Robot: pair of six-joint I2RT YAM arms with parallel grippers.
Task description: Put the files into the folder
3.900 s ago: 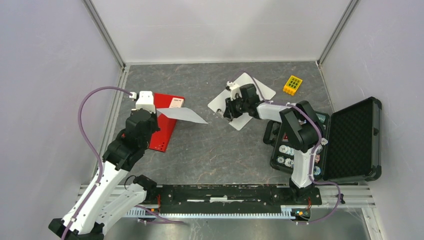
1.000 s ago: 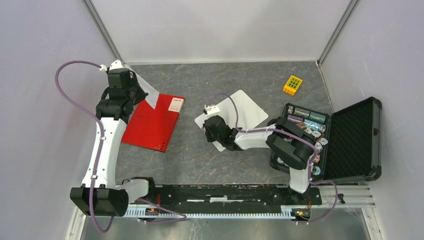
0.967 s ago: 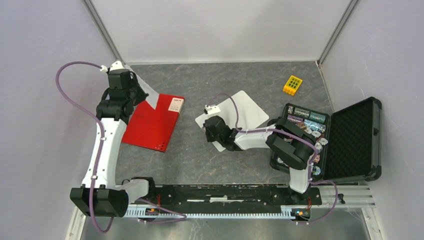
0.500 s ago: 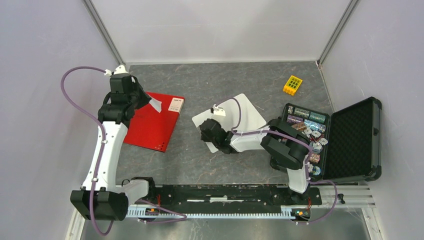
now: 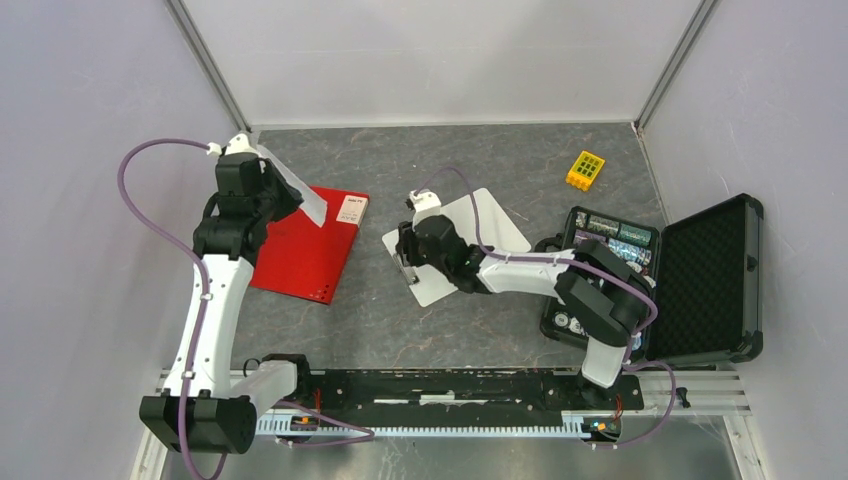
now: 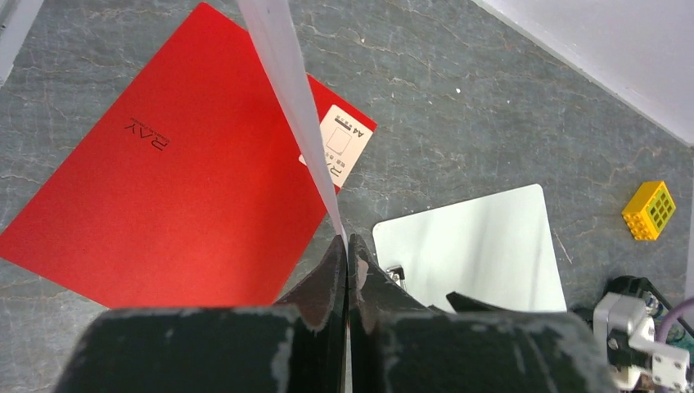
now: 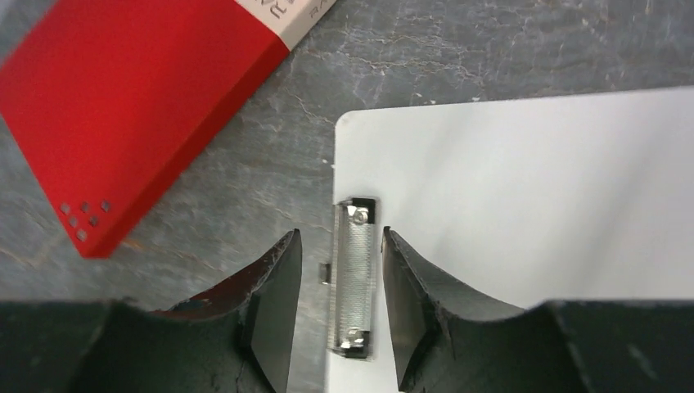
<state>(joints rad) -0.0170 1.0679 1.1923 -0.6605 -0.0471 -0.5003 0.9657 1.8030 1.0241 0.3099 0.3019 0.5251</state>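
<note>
The closed red folder (image 5: 300, 250) lies flat at the left, its white label (image 5: 352, 208) at the far right corner. My left gripper (image 5: 268, 188) is shut on the files, thin white paper (image 5: 297, 190) seen edge-on. It holds them in the air above the folder's far edge. In the left wrist view the paper (image 6: 286, 90) rises from the shut jaws (image 6: 345, 241) over the folder (image 6: 164, 180). My right gripper (image 7: 340, 239) is open and is held above the metal clip (image 7: 353, 278) at the left edge of the white clipboard (image 5: 470, 235).
An open black foam-lined case (image 5: 705, 280) with poker chips (image 5: 600, 240) stands at the right, by the right arm's base. A yellow block (image 5: 585, 168) lies at the back right. Walls close the left, back and right sides.
My left gripper has carried the paper up and to the back left, over the folder. My right gripper has moved left to the clipboard's clip edge, and the clipboard has shifted left.
</note>
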